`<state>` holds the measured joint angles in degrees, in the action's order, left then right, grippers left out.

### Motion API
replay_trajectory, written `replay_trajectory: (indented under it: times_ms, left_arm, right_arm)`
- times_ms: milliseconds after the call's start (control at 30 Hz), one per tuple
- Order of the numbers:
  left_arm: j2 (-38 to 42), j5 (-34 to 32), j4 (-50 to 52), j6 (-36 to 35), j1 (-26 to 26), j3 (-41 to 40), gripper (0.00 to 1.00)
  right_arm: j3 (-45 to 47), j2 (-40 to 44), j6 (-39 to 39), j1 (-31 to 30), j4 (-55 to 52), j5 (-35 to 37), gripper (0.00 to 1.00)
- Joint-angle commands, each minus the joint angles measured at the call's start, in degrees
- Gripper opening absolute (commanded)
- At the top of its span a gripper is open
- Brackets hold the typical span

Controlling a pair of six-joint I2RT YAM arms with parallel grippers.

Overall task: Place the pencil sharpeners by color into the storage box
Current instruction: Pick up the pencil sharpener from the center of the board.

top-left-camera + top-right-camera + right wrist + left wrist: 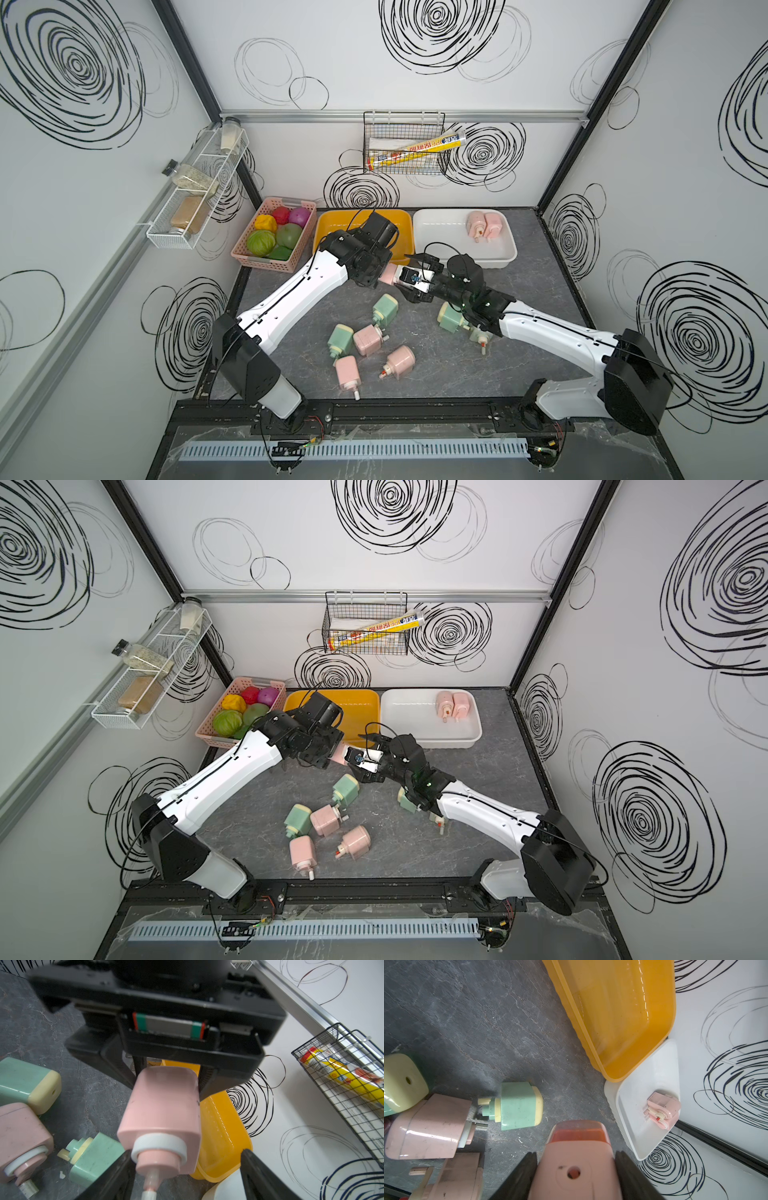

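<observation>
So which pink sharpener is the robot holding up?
The pink sharpener up between the two arms, clamped in the left arm's jaws. The other pink ones lie loose on the table or in the white tray.

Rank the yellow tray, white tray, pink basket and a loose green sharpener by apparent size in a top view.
1. white tray and yellow tray: look alike; the left arm covers part of the yellow one.
2. pink basket.
3. green sharpener, smallest.
</observation>
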<state>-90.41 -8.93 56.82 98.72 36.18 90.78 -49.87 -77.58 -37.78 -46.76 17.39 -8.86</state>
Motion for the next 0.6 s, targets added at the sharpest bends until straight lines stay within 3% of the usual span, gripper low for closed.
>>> replay_trajectory:
  times_ms: [0, 300, 400, 567]
  left_arm:
    - [1.58, 1.16, -2.86, 1.3, -0.41, -0.69, 0.0]
    - [1.38, 2.52, -3.89, 1.21, -1.2, -0.95, 0.0]
    - [1.9, 4.1, -5.15, 1.11, -1.2, -2.22, 0.0]
    - [1.95, 4.97, -5.62, 1.2, -1.03, -2.67, 0.0]
  right_arm:
    - [-2.04, -1.12, -2.23, -0.35, -1.71, -3.21, 0.81]
    - [-1.6, 0.03, -3.25, -0.35, -2.09, -9.11, 0.81]
    - [-1.6, -0.64, -3.98, -0.34, -1.63, -7.89, 0.81]
    - [-3.09, -2.05, -3.68, -0.35, -0.86, -6.95, 0.7]
